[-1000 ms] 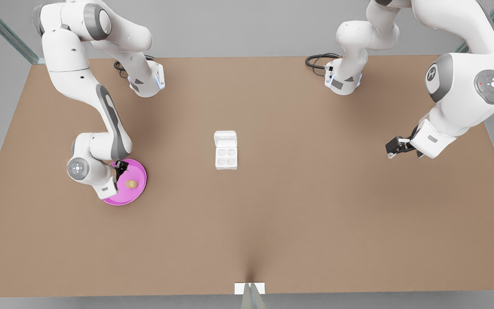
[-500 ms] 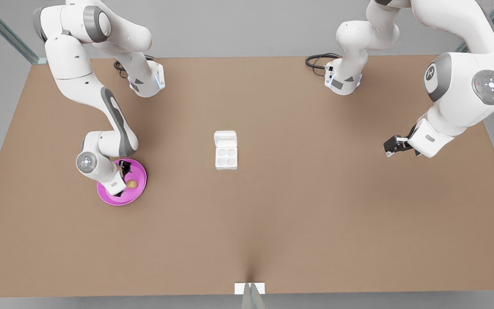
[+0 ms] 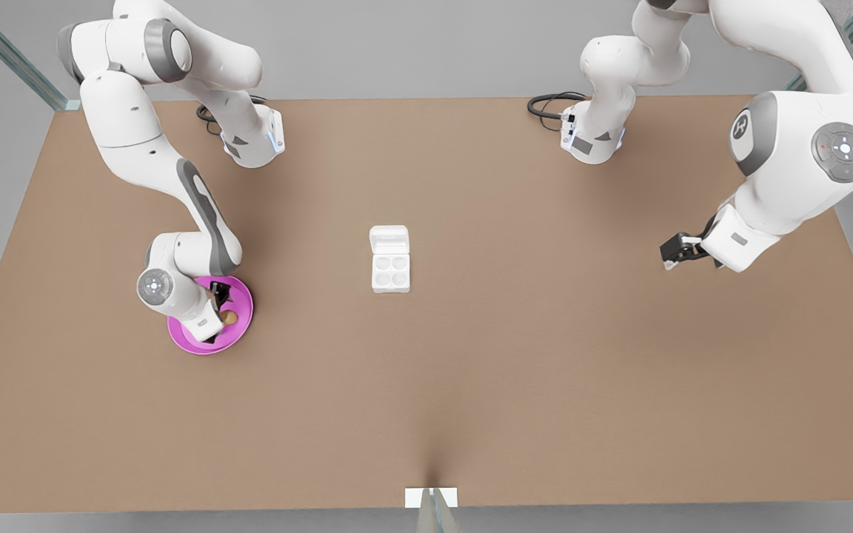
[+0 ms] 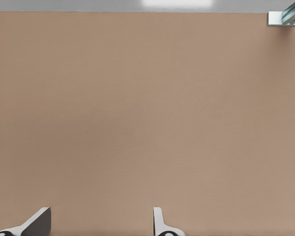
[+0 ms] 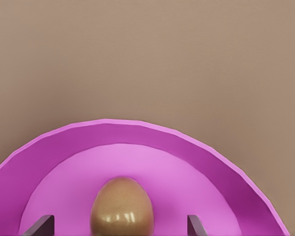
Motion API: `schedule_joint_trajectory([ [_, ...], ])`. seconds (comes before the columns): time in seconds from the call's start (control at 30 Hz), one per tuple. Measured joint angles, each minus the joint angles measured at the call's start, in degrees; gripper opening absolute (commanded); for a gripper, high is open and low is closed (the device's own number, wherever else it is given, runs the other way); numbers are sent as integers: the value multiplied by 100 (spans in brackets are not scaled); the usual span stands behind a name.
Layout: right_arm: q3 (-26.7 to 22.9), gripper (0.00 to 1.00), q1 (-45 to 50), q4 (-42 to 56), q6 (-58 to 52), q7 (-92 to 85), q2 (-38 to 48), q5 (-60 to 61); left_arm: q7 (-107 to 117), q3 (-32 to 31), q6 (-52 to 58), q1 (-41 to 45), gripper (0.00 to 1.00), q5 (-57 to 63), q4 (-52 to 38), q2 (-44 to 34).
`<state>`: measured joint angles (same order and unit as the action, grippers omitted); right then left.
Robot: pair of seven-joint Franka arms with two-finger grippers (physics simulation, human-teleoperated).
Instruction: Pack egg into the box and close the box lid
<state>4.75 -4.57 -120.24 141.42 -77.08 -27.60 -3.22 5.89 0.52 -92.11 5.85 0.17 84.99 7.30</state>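
Pink plate (image 3: 238,334) lies well to the front view's left of the box (image 3: 390,270), carrying the egg (image 5: 121,206). Over it, the right gripper (image 3: 221,305) has its 2 fingers (image 5: 39,225) spread either side of the egg. The box lid (image 3: 389,239) lies open. Far off, the left gripper (image 3: 672,252) waits, jaws spread, over bare brown table (image 3: 545,355). No writing shows.

In the front view, part of the pink plate (image 3: 238,334) is covered by the right arm's wrist. In the right wrist view, the egg's lower end is cut off.
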Motion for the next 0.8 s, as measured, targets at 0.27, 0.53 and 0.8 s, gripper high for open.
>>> schedule_joint_trajectory([
  [0.27,0,63,-35,53,0,9,-9,6,9,-23,44,0,100,0,0,0],
  [0.53,0,63,-23,28,0,0,-62,14,9,-43,72,-10,100,0,0,-9],
  [0.8,0,60,18,44,0,5,-88,58,9,-43,79,-4,100,0,-1,-9],
])
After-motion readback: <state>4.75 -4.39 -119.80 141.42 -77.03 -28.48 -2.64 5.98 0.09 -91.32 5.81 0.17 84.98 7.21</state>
